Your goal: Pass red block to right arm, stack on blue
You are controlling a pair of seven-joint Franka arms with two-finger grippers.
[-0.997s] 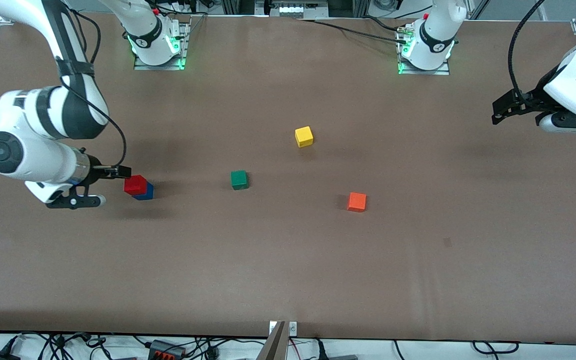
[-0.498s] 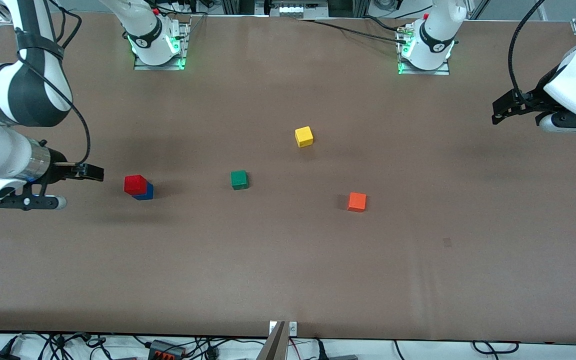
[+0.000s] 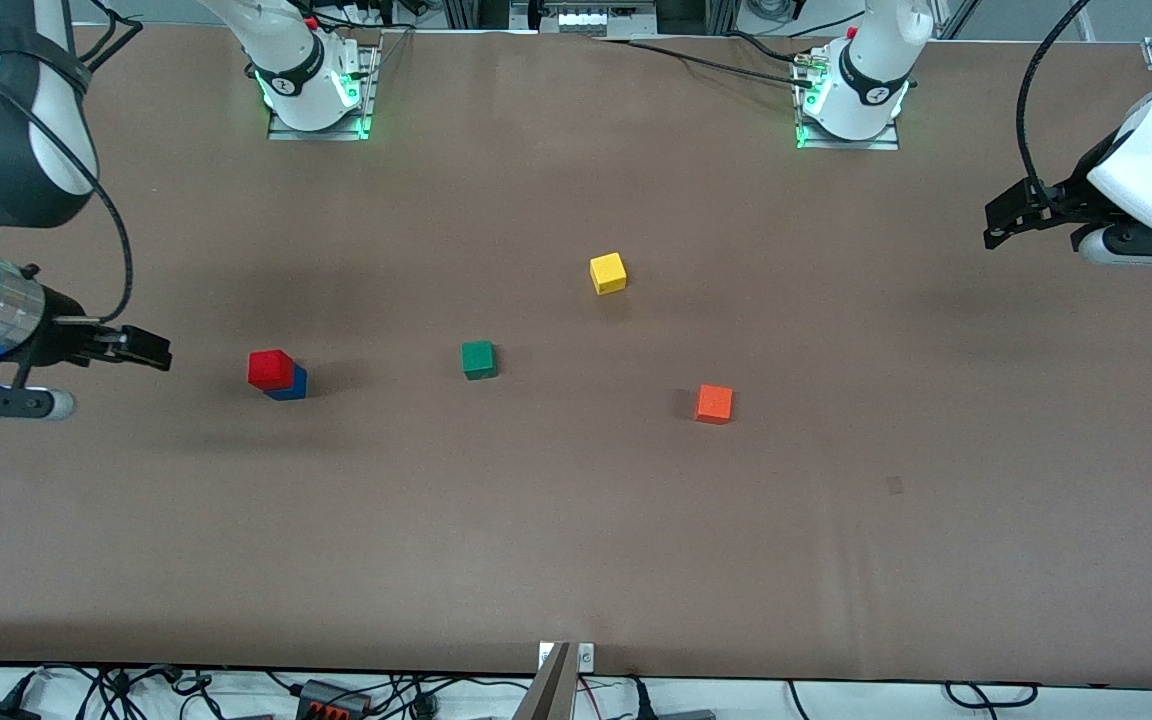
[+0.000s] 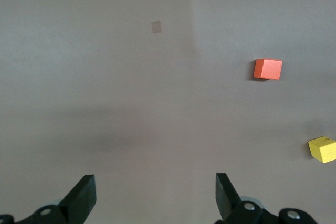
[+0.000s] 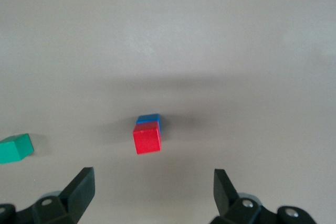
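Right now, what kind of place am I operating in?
Likely a robotics lab bench: two arm bases bolted to a brown table, loose cables along its edge, and coloured cubes such as the red block stacked on the blue.

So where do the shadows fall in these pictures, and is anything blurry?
Front view: soft shadow patches on the table beside the red block. Right wrist view: a dark band crosses the table at the blue block. Left wrist view: a fainter smudge. Nothing looks blurred.

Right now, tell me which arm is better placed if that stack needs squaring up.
Right. The right gripper, open, hovers beside the red block on the blue; the left gripper, open, waits over its end.
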